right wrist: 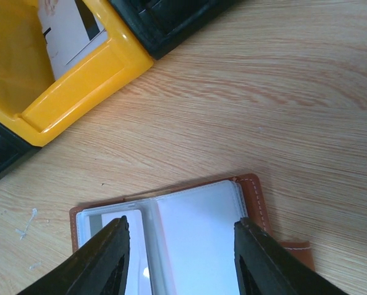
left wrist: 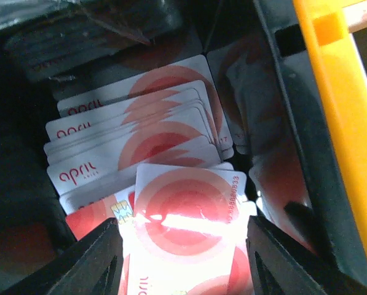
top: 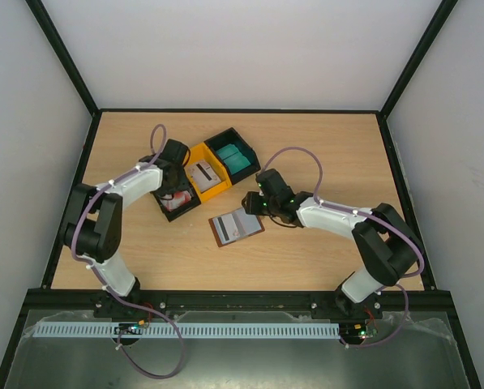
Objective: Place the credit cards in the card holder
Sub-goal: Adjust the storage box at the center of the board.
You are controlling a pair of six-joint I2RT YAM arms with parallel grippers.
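The step in hand looks like picking up a card. The left claw [left wrist: 182, 228] is down in a black bin [left wrist: 281, 123], which sits at 10 o'clock from the card holder [right wrist: 198, 246]. Its two fingers stand one on each side of the top red and white card [left wrist: 189, 203], right at its edges, but I cannot tell if they squeeze it yet. A stack of the same cards [left wrist: 134, 135] lies under it. The card holder lies open and flat in the middle of the table [right wrist: 294, 92]. The right claw [right wrist: 182, 222] hangs just over it, partly open and holding nothing. Next, I think the card must come up alone, then go toward 4 o'clock to the holder and slide into a thin slot. The bin walls are close, and the yellow bin [right wrist: 78, 80] sits right beside it at 1 o'clock. The teal cards [top: 237, 160] are farther on.
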